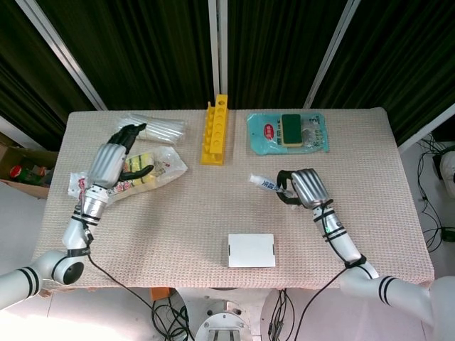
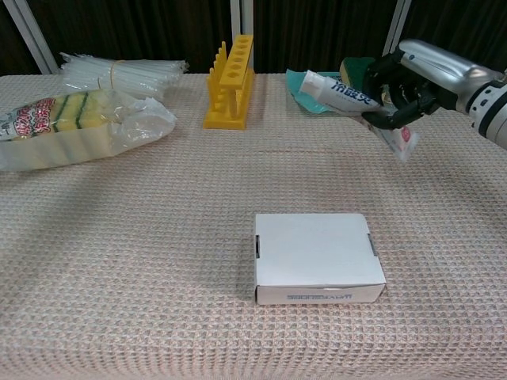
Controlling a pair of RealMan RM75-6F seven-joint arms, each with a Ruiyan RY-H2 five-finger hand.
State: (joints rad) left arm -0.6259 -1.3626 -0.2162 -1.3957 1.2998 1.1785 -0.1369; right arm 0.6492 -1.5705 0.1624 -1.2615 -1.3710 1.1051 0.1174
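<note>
White toothpaste tube (image 2: 348,96), probably light and soft, is gripped near its crimped tail by the right hand (image 2: 404,83), above the table's right side. Left hand (image 1: 114,162) hovers, fingers spread and holding nothing, over bagged sponges (image 1: 153,169).

Dark curtains (image 1: 142,50) behind beige-clothed table (image 1: 178,206).

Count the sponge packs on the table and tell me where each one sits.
2: a clear bag of yellow-green sponges at the left edge under the left hand; a blue sponge pack at the back right.
</note>
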